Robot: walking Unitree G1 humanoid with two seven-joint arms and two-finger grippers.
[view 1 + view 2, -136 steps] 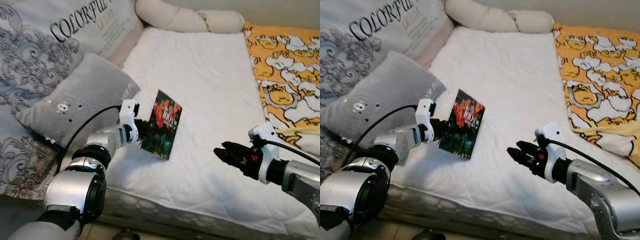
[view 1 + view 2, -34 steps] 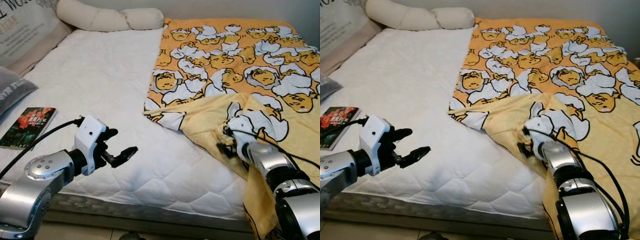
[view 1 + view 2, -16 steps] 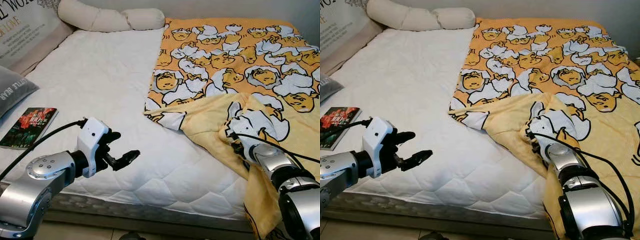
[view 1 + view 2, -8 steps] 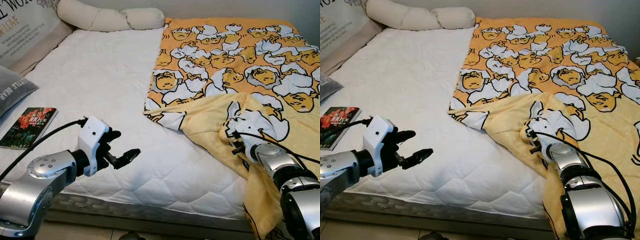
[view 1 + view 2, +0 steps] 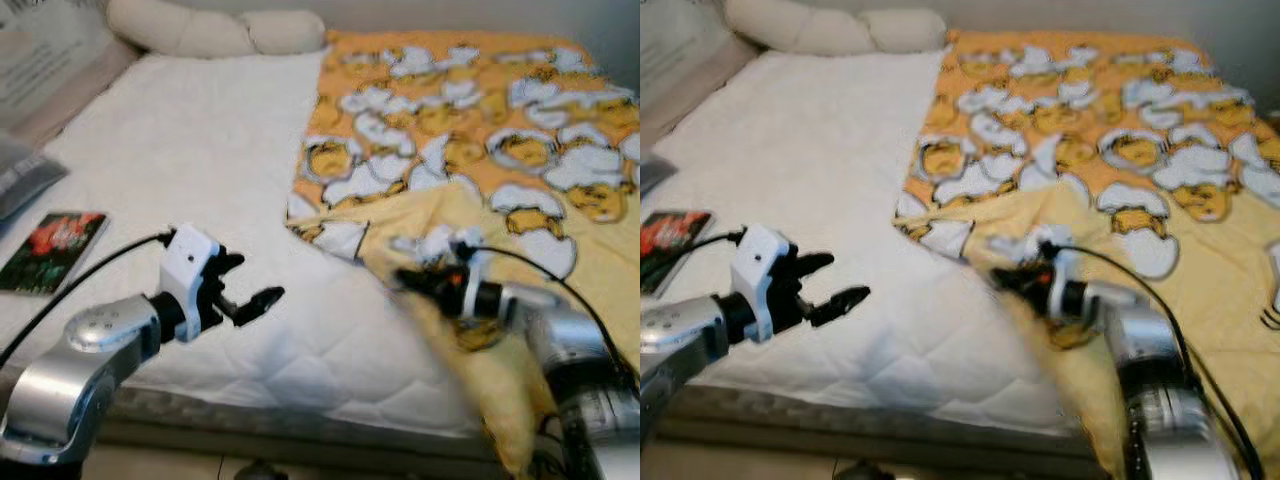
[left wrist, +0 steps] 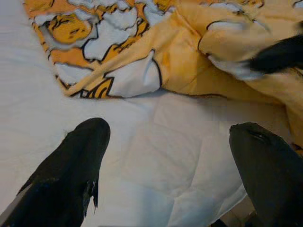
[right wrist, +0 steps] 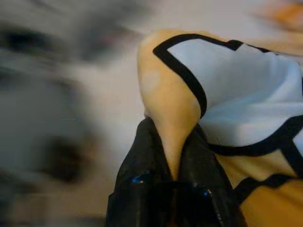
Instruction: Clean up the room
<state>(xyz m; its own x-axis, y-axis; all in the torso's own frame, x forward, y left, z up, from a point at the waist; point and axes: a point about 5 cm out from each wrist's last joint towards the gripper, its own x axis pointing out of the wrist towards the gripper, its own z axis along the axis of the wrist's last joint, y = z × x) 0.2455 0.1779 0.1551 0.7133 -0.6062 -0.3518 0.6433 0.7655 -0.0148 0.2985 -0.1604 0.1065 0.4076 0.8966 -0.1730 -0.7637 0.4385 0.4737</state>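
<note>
Blanket (image 7: pixel 173 123) fold in right end effector (image 7: pixel 173 182)

A big bed (image 5: pixel 200 140) has a white quilted top. An orange blanket (image 5: pixel 480 110) with cartoon eggs covers its right side, with one corner folded over. A small book (image 5: pixel 55 250) lies flat near the left edge. A long cream pillow (image 5: pixel 215 32) rests at the far end.

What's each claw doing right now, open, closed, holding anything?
Left claw: open, holding nothing, hovering over the white mattress.
Right claw: closed on a fold of the yellow blanket.
</note>
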